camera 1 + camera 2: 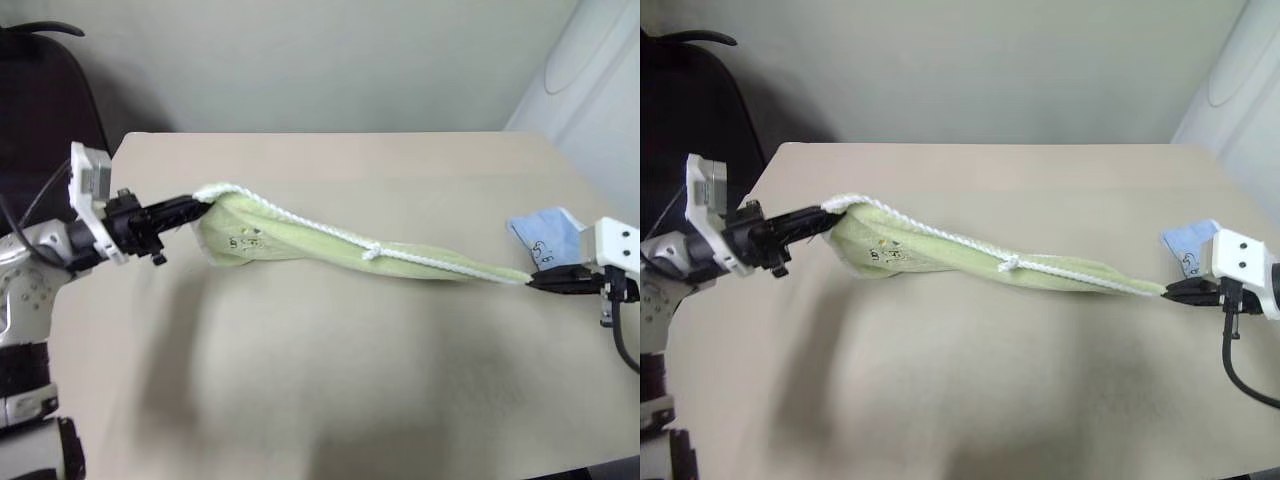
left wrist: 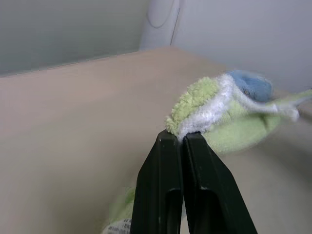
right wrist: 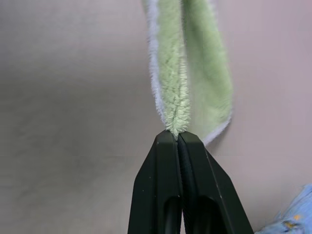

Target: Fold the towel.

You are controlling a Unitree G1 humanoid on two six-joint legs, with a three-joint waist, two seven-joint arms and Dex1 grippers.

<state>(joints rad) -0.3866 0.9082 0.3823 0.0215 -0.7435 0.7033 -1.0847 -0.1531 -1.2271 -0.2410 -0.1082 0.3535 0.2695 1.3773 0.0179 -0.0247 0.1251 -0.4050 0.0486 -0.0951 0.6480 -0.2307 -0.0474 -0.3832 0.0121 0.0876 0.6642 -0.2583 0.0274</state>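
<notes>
The light green towel [image 1: 330, 245] hangs stretched above the beige table, held at both ends. Its white stitched edging runs along the top with a small loop [image 1: 372, 251] near the middle, and a handwritten tag [image 1: 245, 238] shows near the left end. My left gripper [image 1: 200, 205] is shut on the towel's left corner, whose green pile and white edge bunch at the fingertips [image 2: 181, 139] in the left wrist view. At the right, my right gripper [image 1: 532, 281] is shut on the other corner, and the towel [image 3: 187, 73] rises from its closed tips in the right wrist view.
A small light blue cloth [image 1: 545, 235] lies on the table [image 1: 330, 380] near its right edge, just behind my right gripper. A dark chair [image 1: 45, 95] stands beyond the table's far left corner. A white rounded object [image 1: 590, 70] stands at the far right.
</notes>
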